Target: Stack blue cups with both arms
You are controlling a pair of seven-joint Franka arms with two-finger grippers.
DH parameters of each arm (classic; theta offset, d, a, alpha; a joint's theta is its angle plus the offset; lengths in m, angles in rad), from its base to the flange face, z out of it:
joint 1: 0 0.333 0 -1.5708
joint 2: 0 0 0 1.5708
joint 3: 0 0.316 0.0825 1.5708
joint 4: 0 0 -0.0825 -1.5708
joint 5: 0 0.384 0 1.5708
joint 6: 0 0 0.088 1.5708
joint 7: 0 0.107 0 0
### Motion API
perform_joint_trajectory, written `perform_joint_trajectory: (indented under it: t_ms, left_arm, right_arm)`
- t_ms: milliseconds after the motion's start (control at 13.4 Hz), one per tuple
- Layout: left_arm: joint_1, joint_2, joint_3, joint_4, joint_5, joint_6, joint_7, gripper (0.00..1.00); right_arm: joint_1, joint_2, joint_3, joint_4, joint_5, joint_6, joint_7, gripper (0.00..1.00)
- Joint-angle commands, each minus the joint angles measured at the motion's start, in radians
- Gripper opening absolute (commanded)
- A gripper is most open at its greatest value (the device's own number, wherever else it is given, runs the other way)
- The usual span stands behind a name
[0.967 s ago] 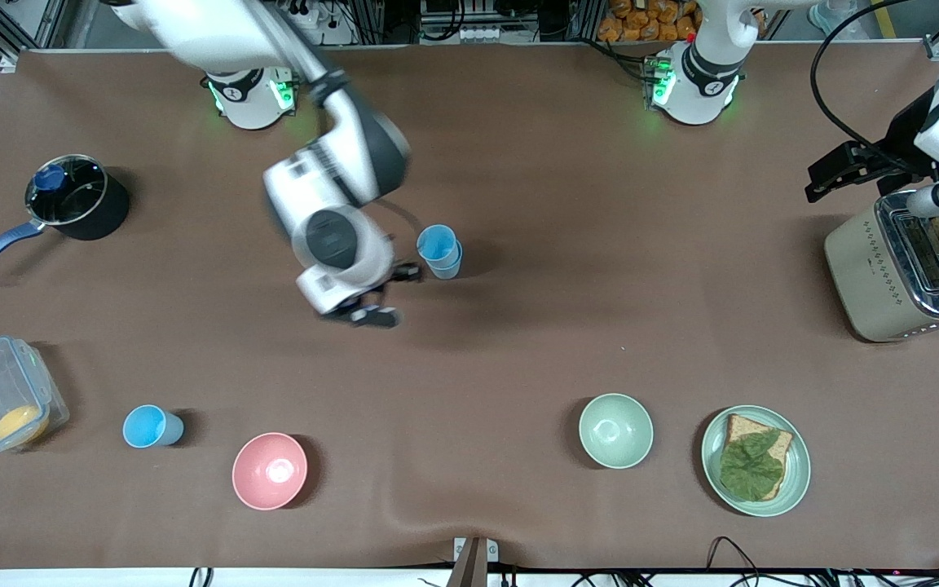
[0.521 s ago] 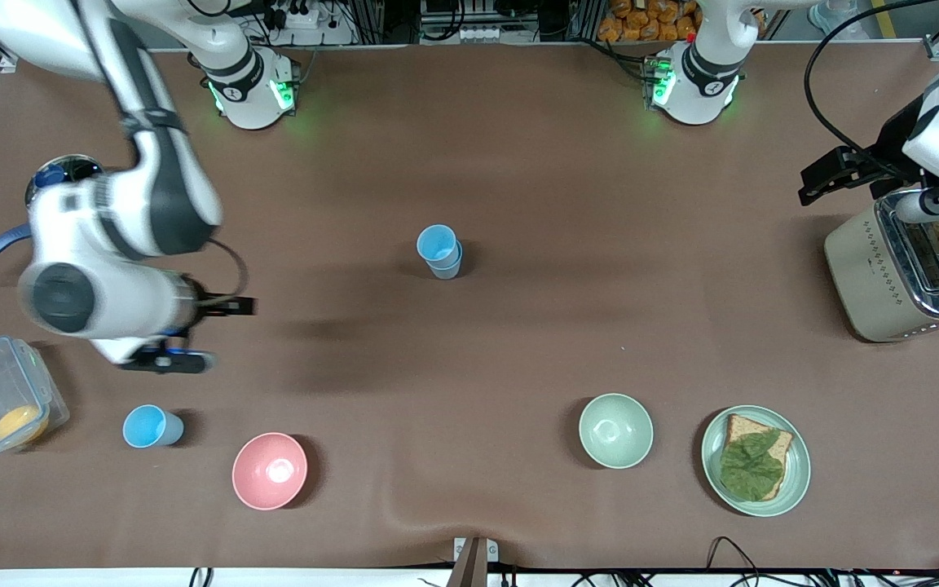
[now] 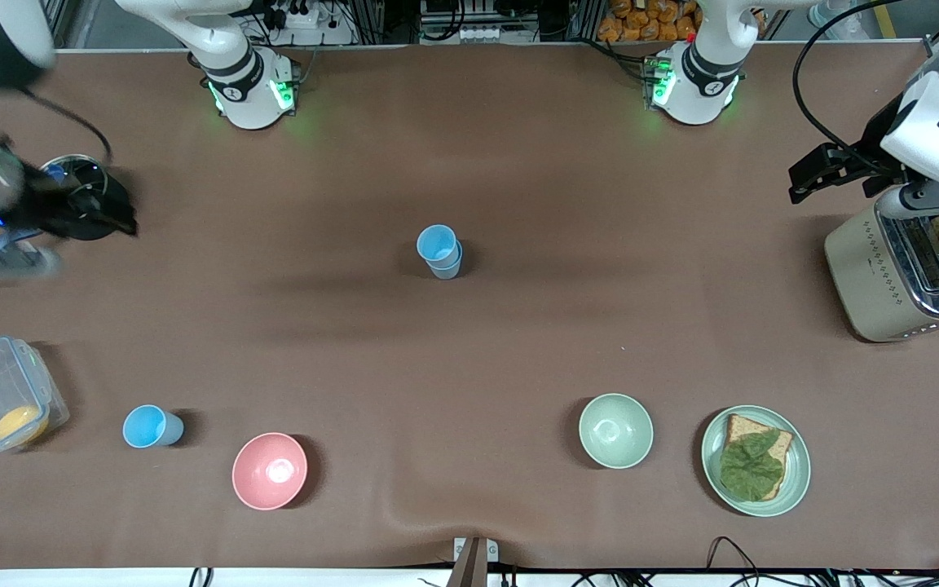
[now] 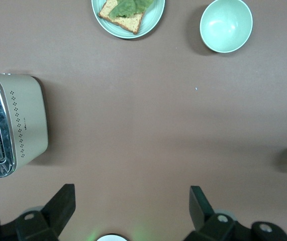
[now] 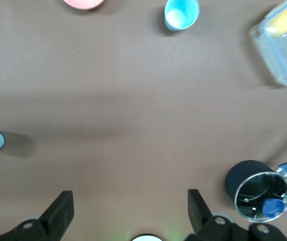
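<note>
**A:** Which things lie nearest to the front camera?

**B:** The pink bowl (image 3: 269, 470) and the pale green bowl (image 3: 615, 430), and beside the pink bowl, toward the right arm's end, a single bright blue cup (image 3: 152, 426) that stands upright and alone. Farther from the camera, in the middle of the table (image 3: 518, 342), the stacked blue cups (image 3: 439, 252) sit one inside the other.

**A:** And the grippers?

**B:** The right gripper (image 5: 127, 211) is high over the right arm's end of the table, near the black pot (image 3: 78, 198); its fingers are spread and hold nothing. The left gripper (image 4: 132, 206) waits above the toaster (image 3: 901, 273), also spread and empty.

**A:** How should the step be done well?

**B:** Probably the lone cup must join the stack. The right arm is the closer one; it should come down straight over the cup, pinch one wall at the rim, and lift without touching the pink bowl.
</note>
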Motion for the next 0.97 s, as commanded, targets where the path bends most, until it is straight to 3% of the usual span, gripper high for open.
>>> perform_joint_trajectory:
  t_ms: [0, 223, 893]
  left_arm:
    - [0.006, -0.018, -0.011, -0.004, 0.024, 0.037, -0.016, 1.0]
    - [0.014, -0.029, -0.013, -0.024, 0.024, 0.046, -0.016, 1.0]
    - [0.023, -0.01, -0.005, -0.015, 0.019, 0.051, 0.015, 1.0]
  right_arm:
    - [-0.012, -0.032, -0.028, -0.049, 0.0, 0.031, -0.122, 1.0]
    - [-0.015, -0.036, -0.058, -0.046, 0.054, 0.029, -0.136, 1.0]
    - [-0.018, -0.033, -0.06, -0.021, 0.04, 0.013, -0.133, 1.0]
